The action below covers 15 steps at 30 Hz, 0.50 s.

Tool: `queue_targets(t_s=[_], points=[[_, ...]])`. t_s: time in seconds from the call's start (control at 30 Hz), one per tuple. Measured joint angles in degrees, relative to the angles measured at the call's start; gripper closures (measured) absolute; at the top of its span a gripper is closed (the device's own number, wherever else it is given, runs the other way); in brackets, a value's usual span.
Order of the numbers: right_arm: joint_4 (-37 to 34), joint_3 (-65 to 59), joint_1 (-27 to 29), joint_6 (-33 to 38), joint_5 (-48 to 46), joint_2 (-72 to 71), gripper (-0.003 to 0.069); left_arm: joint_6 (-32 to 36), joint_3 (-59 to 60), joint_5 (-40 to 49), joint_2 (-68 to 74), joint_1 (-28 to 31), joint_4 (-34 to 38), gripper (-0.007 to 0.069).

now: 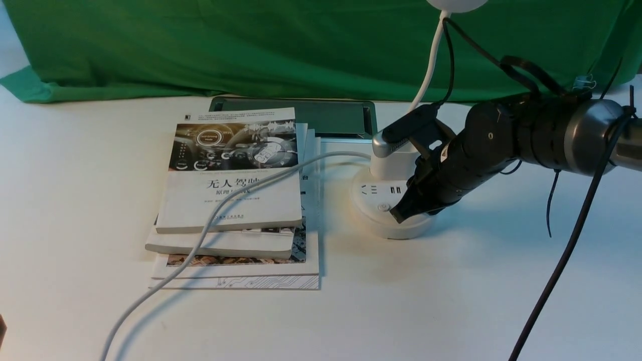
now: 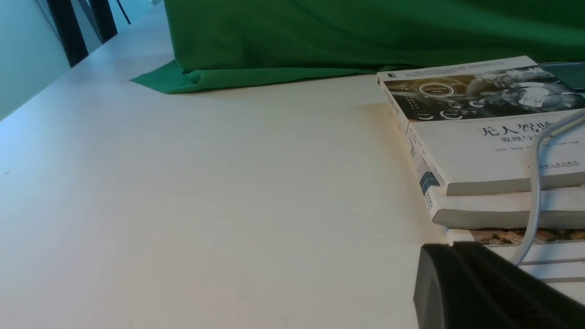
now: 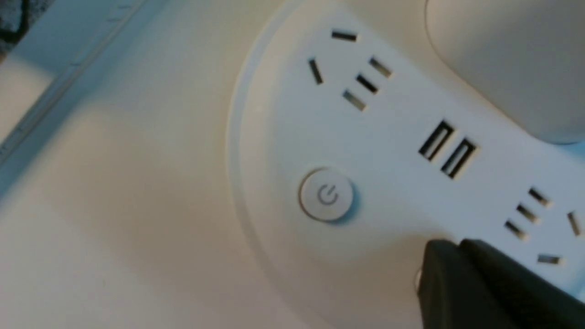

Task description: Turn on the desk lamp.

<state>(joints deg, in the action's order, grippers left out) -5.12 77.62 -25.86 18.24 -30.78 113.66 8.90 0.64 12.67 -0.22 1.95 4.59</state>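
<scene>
The white desk lamp stands right of centre in the front view, with its round base (image 1: 368, 210), squarish cup (image 1: 393, 163), thin gooseneck (image 1: 429, 65) and the edge of its head (image 1: 454, 4) at the top of the frame. My right gripper (image 1: 398, 214) is shut and empty, its tip down on the base just right of the round power button (image 1: 384, 206). In the right wrist view the tip (image 3: 438, 249) lies beside that button (image 3: 326, 195), apart from it, near the USB ports (image 3: 448, 148). My left gripper (image 2: 450, 246) is shut and empty, raised above the table, well left of the books.
A stack of books (image 1: 230, 200) lies left of the lamp, with the lamp's white cord (image 1: 225, 205) running over it to the table's front edge. A dark flat tray (image 1: 321, 118) sits behind the books. Green cloth (image 1: 251, 45) covers the back. Black cables hang from my right arm.
</scene>
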Motion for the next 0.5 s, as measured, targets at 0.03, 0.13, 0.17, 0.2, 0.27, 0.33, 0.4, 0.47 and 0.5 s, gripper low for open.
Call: queue_targets(t_s=[0.03, 0.13, 0.17, 0.2, 0.27, 0.33, 0.4, 0.47, 0.5], points=[[-0.1, -0.6, -0.1, -0.5, -1.6, -1.3, 0.0559, 0.0, 0.0, 0.0, 0.0, 0.0, 0.0, 0.0603], [0.2, -2.1, -0.5, -1.8, -6.1, -5.5, 0.0554, 0.0, 0.0, 0.0, 0.0, 0.0, 0.0, 0.0603], [0.2, -2.3, -0.5, -2.2, -6.9, -8.6, 0.0554, 0.0, 0.0, 0.0, 0.0, 0.0, 0.0, 0.0603], [0.3, -2.5, -0.5, -2.3, -7.0, -11.0, 0.0552, 0.0, 0.0, 0.0, 0.0, 0.0, 0.0, 0.0603], [0.4, -3.2, -0.5, -2.6, -6.8, -14.8, 0.0552, 0.0, 0.0, 0.0, 0.0, 0.0, 0.0, 0.0603], [0.4, -6.7, -0.5, -3.6, -6.1, -23.6, 0.0551, 0.0, 0.0, 0.0, 0.0, 0.0, 0.0, 0.0603], [0.4, -9.9, -0.5, -4.6, -5.5, -28.3, 0.0550, 0.0, 0.0, 0.0, 0.0, 0.0, 0.0, 0.0603], [0.4, -15.0, -0.5, -6.0, -3.7, -34.5, 0.0550, 0.0, 0.0, 0.0, 0.0, 0.0, 0.0, 0.0603], [0.4, -17.8, -0.5, -6.5, -2.6, -37.8, 0.0550, 0.0, 0.0, 0.0, 0.0, 0.0, 0.0, 0.0603]])
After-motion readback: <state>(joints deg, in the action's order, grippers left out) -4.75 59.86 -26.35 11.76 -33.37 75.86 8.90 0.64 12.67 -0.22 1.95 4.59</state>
